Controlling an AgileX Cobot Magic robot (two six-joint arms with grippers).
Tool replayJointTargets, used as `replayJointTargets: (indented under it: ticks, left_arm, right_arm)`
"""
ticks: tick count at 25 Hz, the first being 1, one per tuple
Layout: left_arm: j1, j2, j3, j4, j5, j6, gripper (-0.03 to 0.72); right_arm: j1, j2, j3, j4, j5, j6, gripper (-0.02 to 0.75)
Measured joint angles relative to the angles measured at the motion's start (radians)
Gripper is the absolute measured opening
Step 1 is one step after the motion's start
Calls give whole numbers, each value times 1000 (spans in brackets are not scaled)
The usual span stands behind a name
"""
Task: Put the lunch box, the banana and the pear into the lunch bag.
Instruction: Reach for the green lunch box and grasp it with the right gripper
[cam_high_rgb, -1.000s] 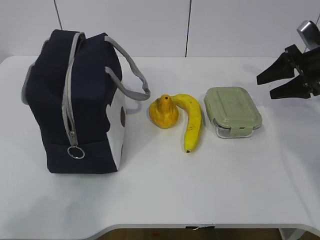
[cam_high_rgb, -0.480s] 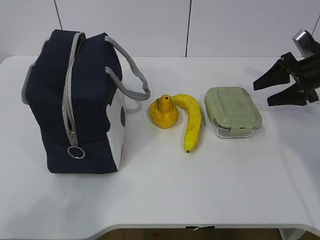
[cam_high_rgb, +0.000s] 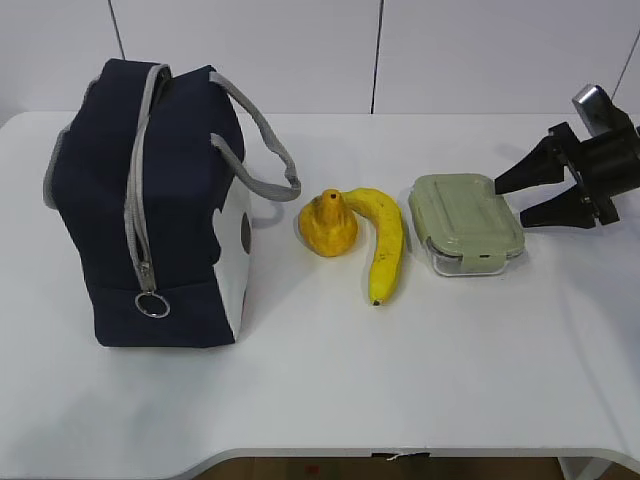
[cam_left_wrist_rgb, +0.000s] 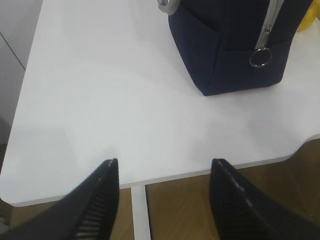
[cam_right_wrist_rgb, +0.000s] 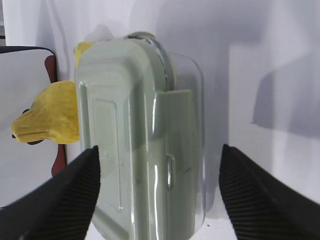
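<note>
We see table carrying everything. Lunch bag stands at left end, handles draping toward its right side. Pear sits right of bag, apart from it. Banana lies just right of pear, its rear end touching pear, tip pointing toward front edge. Lunch box rests right of banana, small gap between. Right hand hovers at box's right end, one finger behind, one before. Left hand hangs over table's front-left edge, well apart from bag.
</note>
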Motion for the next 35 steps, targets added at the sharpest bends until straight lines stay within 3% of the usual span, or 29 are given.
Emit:
replayJointTargets:
  ticks: [10,35]
  left_arm:
    - [0,0,0,0,0,0,434]
    - [0,0,0,0,0,0,434]
  right_arm:
    - [51,37,-6,11,-2,2,583]
    - [51,37,-6,5,-6,-5,579]
